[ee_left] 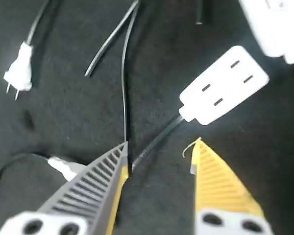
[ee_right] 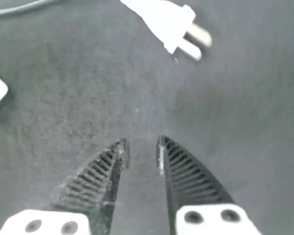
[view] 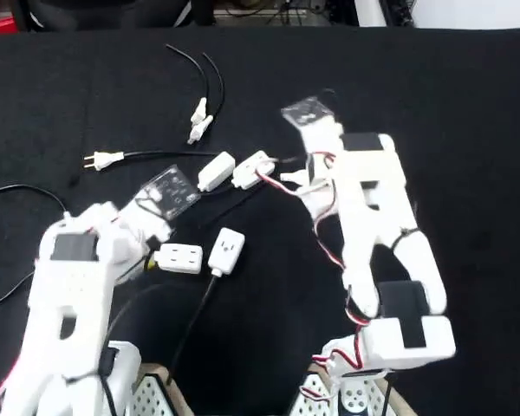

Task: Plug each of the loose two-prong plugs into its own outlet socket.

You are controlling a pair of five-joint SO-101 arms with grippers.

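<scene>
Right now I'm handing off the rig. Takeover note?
Left gripper: open, empty, fingers either side of a socket's cord.
Right gripper: open, empty, over bare cloth, near a loose plug.
Two near sockets lie by the left gripper. Two white blocks sit side by side mid-table; can't tell if mated. Left plug lies loose, and back plugs too.
Done: nothing clearly plugged.
Left: seat every loose plug.

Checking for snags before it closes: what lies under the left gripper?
Beneath the left gripper, the black cord of a white outlet socket crosses the black cloth. A white piece on another cord disappears behind the gripper; its far end is covered.
</scene>
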